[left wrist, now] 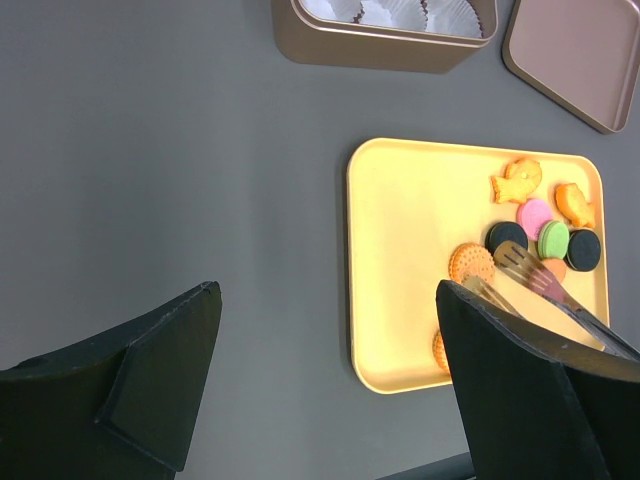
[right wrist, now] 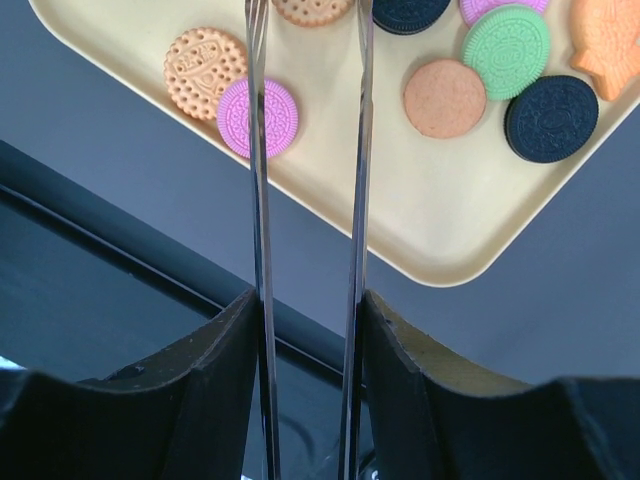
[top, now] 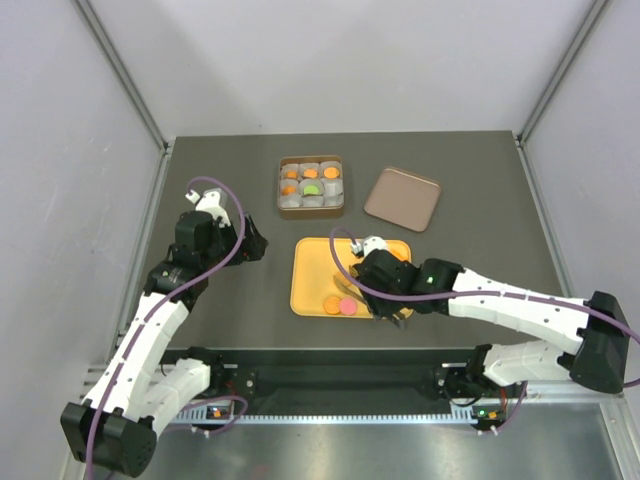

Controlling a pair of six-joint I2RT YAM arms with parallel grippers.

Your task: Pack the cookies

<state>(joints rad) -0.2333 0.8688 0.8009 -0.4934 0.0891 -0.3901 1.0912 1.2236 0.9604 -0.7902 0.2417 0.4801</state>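
Observation:
Cookies lie on a yellow tray (top: 312, 268): pink ones (right wrist: 258, 117), orange ones (right wrist: 204, 66), a green one (right wrist: 505, 45), black ones (right wrist: 551, 118), and fish-shaped orange ones (left wrist: 517, 181). A brown box (top: 311, 158) of paper cups at the back holds several orange cookies and a green one (top: 312, 189). My right gripper (right wrist: 308, 300) is partly open around metal tongs (right wrist: 260, 150). It sits at the tray's front right corner (top: 398, 308), the tong arms spread apart over the cookies. My left gripper (left wrist: 328, 290) (top: 255, 245) is open and empty, left of the tray.
The box's brown lid (top: 402, 198) lies flat to the right of the box. The table's black front edge (right wrist: 120, 250) runs just below the tray. Grey walls close in the table on both sides and at the back.

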